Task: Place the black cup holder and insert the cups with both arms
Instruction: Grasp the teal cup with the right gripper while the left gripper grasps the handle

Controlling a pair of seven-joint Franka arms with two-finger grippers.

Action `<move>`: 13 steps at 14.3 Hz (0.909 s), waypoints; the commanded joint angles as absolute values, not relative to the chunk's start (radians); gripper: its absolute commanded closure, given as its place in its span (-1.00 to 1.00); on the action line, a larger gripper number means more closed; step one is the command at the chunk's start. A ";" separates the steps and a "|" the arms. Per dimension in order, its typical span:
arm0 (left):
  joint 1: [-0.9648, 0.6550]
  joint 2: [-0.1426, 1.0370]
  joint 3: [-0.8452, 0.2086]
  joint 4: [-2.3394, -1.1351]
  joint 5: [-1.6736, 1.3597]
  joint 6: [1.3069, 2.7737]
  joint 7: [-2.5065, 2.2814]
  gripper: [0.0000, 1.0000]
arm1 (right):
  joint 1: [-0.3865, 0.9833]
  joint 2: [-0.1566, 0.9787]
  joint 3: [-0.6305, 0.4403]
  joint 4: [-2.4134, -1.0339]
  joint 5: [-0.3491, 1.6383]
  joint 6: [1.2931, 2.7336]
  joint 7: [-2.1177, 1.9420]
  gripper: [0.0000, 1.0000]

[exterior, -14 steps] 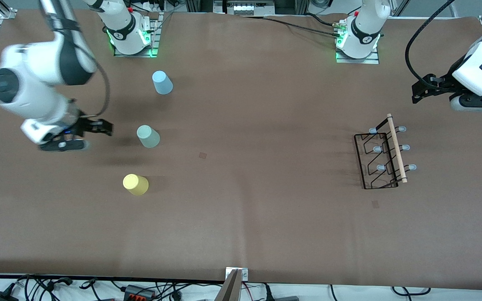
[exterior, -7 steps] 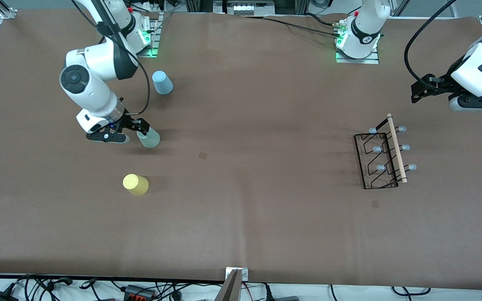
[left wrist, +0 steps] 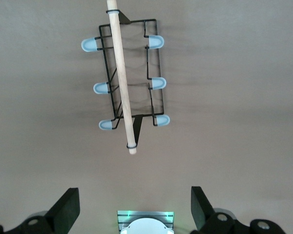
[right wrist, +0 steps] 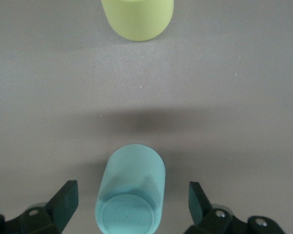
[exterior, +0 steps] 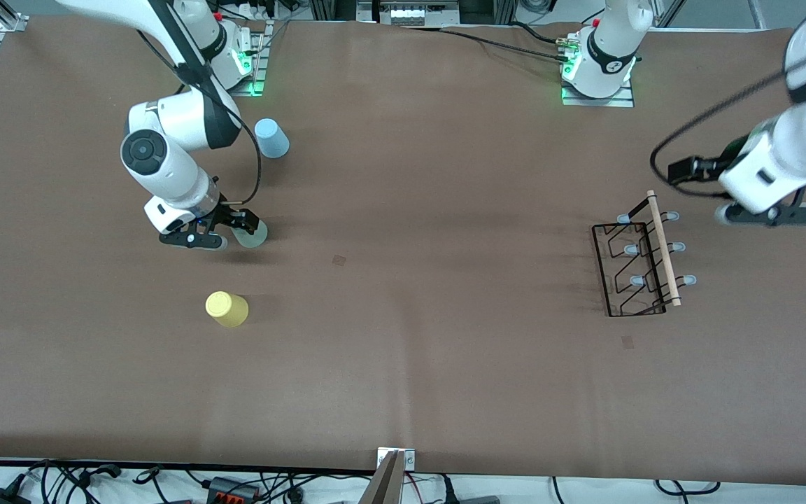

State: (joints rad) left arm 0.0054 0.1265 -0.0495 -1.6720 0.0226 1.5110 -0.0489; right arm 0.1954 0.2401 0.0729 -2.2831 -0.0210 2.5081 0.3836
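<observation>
The black cup holder [exterior: 644, 259] [left wrist: 127, 78] lies at the left arm's end of the table, its wooden rod on top. My left gripper [exterior: 683, 170] [left wrist: 135, 200] hangs open over bare table just short of the rod's end, holding nothing. At the right arm's end, three cups stand upside down: light blue [exterior: 271, 138] farthest from the front camera, mint green [exterior: 256, 236] [right wrist: 132, 190] in the middle, yellow [exterior: 227, 309] [right wrist: 136, 17] nearest. My right gripper [exterior: 243, 224] [right wrist: 132, 192] is low and open, with a finger on each side of the mint cup and gaps showing.
Both arm bases [exterior: 595, 70] stand along the table's edge farthest from the front camera. Cables and a metal bracket [exterior: 394, 462] lie along the nearest edge. Brown tabletop [exterior: 410, 280] stretches between the cups and the holder.
My right arm swung in from the table's end and brought its open fingers around the mint cup. My left arm moved toward the cup holder.
</observation>
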 commanded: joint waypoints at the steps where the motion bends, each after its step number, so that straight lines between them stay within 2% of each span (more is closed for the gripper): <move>1: 0.025 0.176 -0.048 -1.718 0.017 1.656 -0.032 -1.00 | 0.224 0.261 0.067 -2.289 -0.011 2.534 0.428 -1.00; 4: 0.026 0.170 -0.051 -1.892 0.017 1.915 -0.032 -1.00 | 0.224 0.271 0.068 -2.289 -0.011 2.539 0.430 -1.00; 7: 0.026 0.184 -0.051 -2.002 0.017 2.092 -0.031 -1.00 | 0.224 0.284 0.067 -2.290 -0.011 2.540 0.431 -1.00; 9: 0.028 0.196 -0.049 -2.034 0.017 2.150 -0.031 -1.00 | 0.224 0.293 0.068 -2.292 -0.011 2.540 0.431 -1.00; 10: 0.028 0.199 -0.049 -2.034 0.018 2.151 -0.031 -0.93 | 0.225 0.298 0.069 -2.292 -0.011 2.540 0.431 -1.00; 11: 0.029 0.199 -0.049 -2.034 0.018 2.151 -0.028 -0.75 | 0.229 0.301 0.069 -2.292 -0.011 2.545 0.431 -1.00; 13: 0.050 0.216 -0.049 -2.034 0.018 2.154 -0.025 -0.60 | 0.230 0.302 0.067 -2.292 -0.011 2.545 0.431 -1.00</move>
